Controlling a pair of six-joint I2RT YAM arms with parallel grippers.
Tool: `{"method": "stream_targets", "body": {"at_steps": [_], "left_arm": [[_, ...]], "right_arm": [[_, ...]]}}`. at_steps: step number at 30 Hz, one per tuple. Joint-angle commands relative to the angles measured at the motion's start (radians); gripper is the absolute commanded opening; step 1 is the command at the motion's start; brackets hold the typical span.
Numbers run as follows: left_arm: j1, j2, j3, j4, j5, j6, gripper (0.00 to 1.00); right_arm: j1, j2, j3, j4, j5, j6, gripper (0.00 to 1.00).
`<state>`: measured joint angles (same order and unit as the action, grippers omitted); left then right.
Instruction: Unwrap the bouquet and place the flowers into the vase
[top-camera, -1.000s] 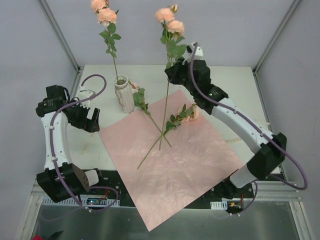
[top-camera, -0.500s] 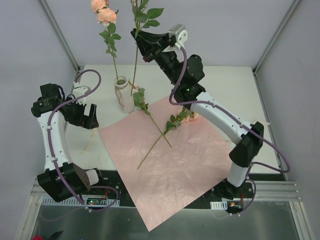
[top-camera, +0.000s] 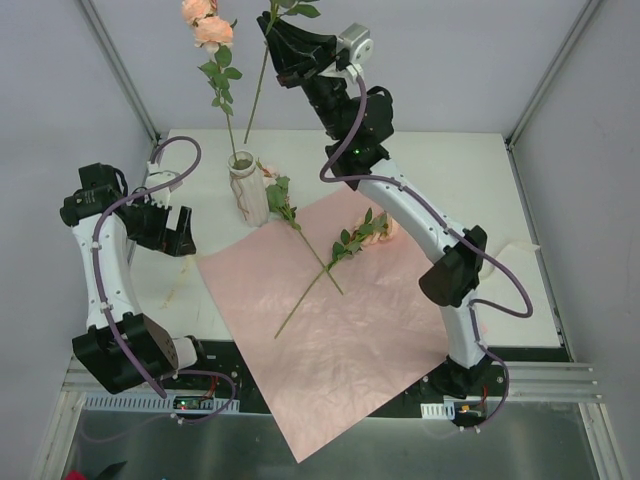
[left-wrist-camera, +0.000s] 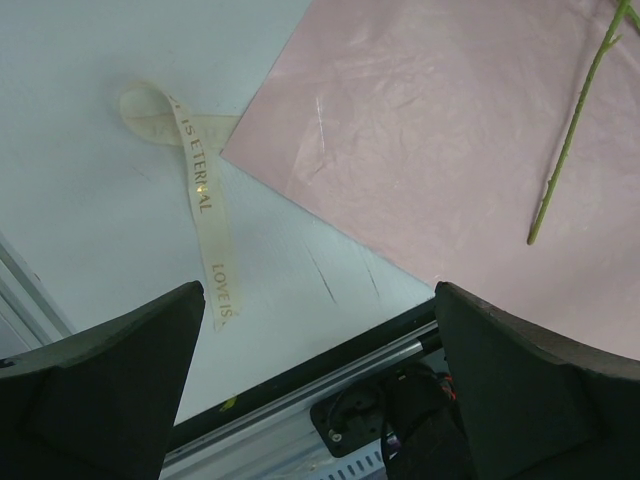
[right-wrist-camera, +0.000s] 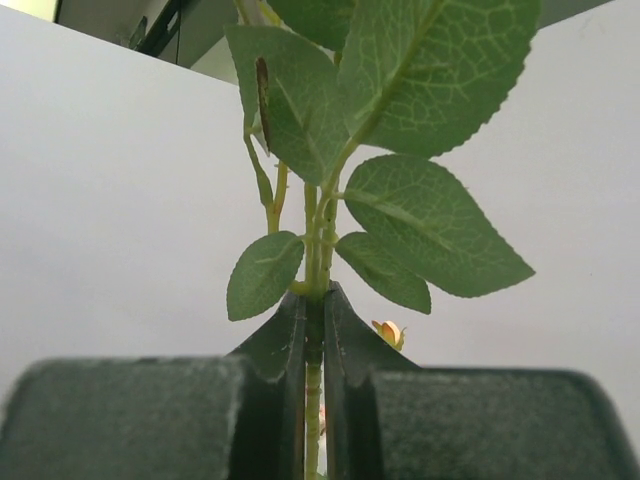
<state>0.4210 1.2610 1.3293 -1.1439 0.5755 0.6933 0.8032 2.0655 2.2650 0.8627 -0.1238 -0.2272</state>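
Wrapping was off, the flat pink paper sheet (top-camera: 340, 330) spread on the white desk (top-camera: 480, 170), so this was the loading step. The right pincer (top-camera: 272, 32) was up high, jaws pinched narrow on a thin green leafy rose stem (top-camera: 256, 92). The stem hung down with its tip just above the small cream ribbed vase (top-camera: 246, 190), and it was not in yet, by my read. One peach rose (top-camera: 222, 85) stood in that vase; two more leafy flowers (top-camera: 300, 215) lay on the paper. Next call: line the tip over the round mouth, lower straight, then let go. The left pincer (top-camera: 172, 232) hung spread wide, holding nothing, over the desk near a cream printed ribbon (left-wrist-camera: 200, 190).
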Motion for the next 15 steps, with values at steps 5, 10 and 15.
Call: {"method": "stream_targets", "body": {"at_steps": [5, 10, 15], "left_arm": [[0.01, 0.032, 0.071, -0.043, 0.035, 0.04, 0.99], [0.01, 0.038, 0.079, -0.053, 0.037, 0.048, 0.99], [0.01, 0.038, 0.073, -0.053, 0.044, 0.048, 0.99]], "right_arm": [[-0.015, 0.096, 0.07, 0.081, 0.024, 0.065, 0.01], [-0.012, 0.099, -0.013, 0.114, 0.033, 0.092, 0.01], [-0.001, 0.088, -0.105, 0.13, 0.024, 0.097, 0.01]]}}
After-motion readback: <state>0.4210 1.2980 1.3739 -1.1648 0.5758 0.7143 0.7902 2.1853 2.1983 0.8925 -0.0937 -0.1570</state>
